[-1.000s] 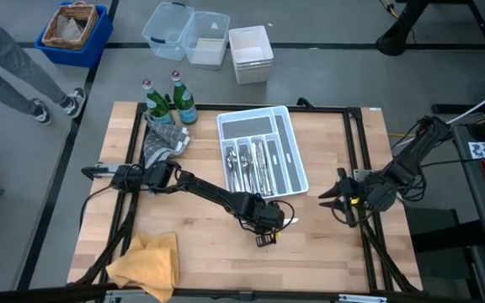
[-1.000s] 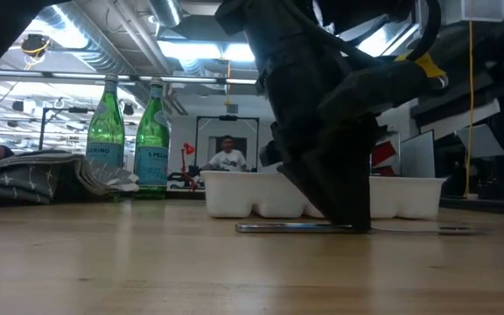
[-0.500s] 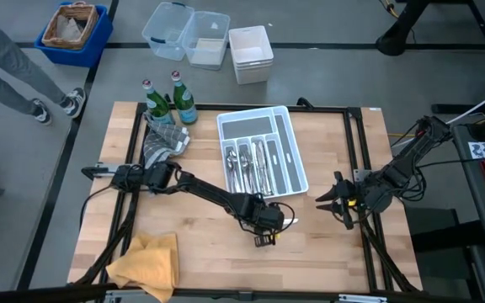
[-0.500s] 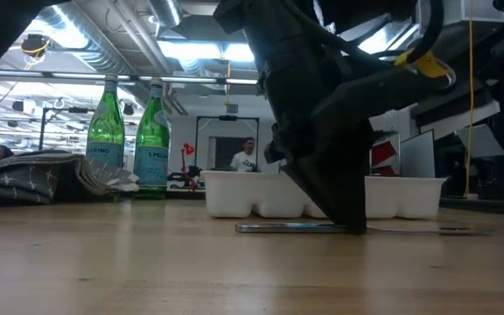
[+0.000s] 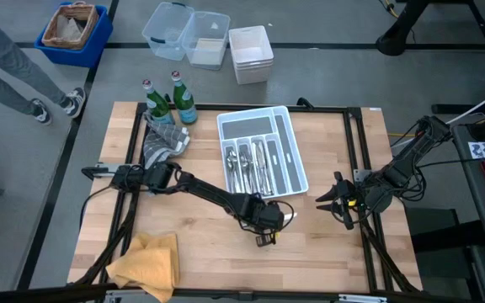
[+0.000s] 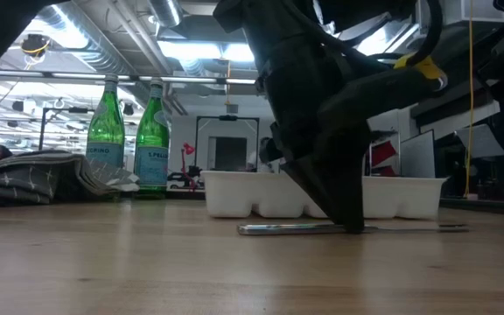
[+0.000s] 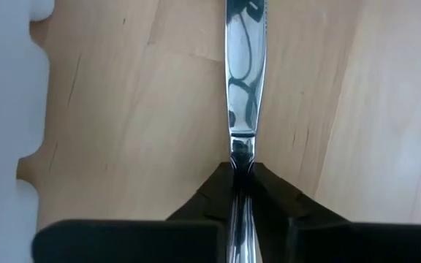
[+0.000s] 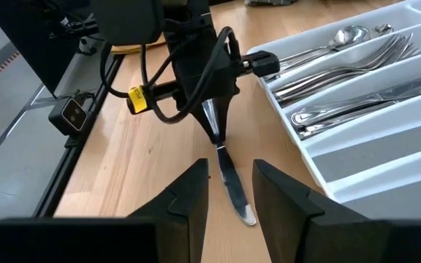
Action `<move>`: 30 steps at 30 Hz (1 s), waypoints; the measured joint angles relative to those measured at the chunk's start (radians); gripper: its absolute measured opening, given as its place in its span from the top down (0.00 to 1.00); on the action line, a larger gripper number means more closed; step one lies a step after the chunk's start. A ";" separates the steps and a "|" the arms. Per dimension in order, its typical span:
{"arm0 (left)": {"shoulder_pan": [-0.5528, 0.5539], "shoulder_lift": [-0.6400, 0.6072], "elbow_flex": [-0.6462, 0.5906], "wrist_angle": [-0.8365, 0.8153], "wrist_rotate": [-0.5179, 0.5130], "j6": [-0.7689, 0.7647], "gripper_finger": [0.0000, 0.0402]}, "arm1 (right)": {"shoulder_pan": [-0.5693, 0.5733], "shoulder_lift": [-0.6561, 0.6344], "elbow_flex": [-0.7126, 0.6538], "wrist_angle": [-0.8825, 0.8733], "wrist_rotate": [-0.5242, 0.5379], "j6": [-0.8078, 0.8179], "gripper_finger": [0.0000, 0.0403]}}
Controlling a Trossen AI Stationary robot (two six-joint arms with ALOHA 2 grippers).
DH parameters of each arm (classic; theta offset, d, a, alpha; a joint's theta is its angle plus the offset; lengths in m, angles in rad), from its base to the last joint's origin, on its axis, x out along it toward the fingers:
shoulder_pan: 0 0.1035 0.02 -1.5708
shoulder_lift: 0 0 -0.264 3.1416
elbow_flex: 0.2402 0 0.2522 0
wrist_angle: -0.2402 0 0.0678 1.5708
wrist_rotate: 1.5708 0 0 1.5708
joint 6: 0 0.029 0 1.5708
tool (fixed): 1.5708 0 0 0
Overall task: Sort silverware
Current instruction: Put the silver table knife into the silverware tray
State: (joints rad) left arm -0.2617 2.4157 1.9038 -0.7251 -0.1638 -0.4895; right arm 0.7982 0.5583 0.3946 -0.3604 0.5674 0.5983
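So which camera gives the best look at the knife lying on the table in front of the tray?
The left wrist view: the knife fills it, with the left end effector closed on its handle. The right wrist view shows its whole blade from farther off, the low view only a thin edge, the high view barely a glint.

Robotics lab. Black-framed wooden table (image 5: 327,252) on grey floor; exposed ceiling ducts (image 6: 103,48), strip lights. Plastic bins (image 5: 185,35) alongside.
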 joint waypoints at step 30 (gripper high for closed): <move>-0.003 -0.036 -0.005 0.097 0.008 -0.312 0.92 | 0.000 0.000 0.000 -0.005 -0.003 -0.001 0.73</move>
State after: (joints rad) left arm -0.2649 2.3798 1.8992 -0.6279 -0.1555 -0.8014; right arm 0.7982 0.5587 0.3946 -0.3649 0.5644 0.5976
